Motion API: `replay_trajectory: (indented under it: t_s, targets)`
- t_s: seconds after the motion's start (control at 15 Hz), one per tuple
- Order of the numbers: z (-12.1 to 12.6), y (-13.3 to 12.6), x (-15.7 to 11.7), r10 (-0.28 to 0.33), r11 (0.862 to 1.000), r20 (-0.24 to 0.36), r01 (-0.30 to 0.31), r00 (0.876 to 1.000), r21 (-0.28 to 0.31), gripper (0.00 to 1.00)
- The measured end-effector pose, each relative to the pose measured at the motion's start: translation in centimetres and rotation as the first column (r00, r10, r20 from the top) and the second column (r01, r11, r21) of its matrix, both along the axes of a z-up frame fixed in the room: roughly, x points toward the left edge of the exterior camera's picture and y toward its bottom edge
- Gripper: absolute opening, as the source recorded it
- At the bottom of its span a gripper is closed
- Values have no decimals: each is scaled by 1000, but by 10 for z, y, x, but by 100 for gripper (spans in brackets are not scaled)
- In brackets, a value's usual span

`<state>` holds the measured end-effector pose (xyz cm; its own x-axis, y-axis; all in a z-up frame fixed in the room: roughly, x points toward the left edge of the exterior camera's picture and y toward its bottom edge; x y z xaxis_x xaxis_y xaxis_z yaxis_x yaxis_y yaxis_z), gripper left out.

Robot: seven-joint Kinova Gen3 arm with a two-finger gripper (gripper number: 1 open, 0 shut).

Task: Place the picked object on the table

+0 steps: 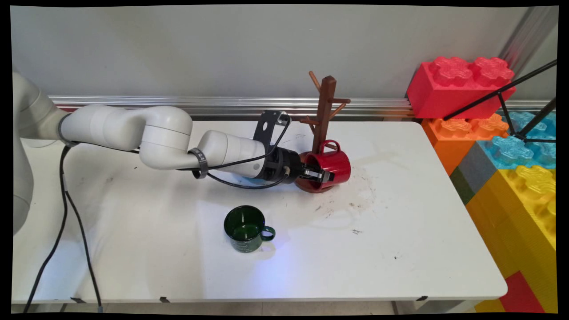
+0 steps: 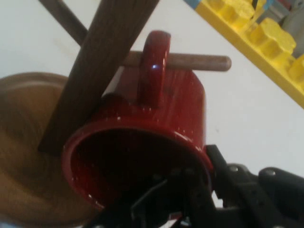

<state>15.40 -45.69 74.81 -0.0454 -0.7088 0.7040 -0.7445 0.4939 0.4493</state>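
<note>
A red mug (image 1: 332, 165) lies tilted on its side against the brown wooden mug tree (image 1: 326, 106), just above the tree's round base (image 1: 311, 186). My gripper (image 1: 320, 174) is shut on the mug's rim, one finger inside the mouth and one outside. In the hand view the red mug (image 2: 161, 114) opens toward the camera, and its handle (image 2: 153, 61) is looped over a low peg (image 2: 204, 62) of the tree, beside the trunk (image 2: 104, 61). My gripper (image 2: 199, 190) grips the rim at the lower right.
A dark green mug (image 1: 245, 229) stands upright on the table (image 1: 400, 249) nearer the front edge, handle to the right. Large toy blocks, red (image 1: 458, 86), orange (image 1: 462, 129) and yellow (image 1: 524, 204), stack beyond the table's right edge.
</note>
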Motion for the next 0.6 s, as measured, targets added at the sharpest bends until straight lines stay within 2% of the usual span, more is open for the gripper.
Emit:
replay_trajectory:
  t_s: [0.6]
  targets:
    - [7,3,8,-5,1000,5,4,1000,13,0]
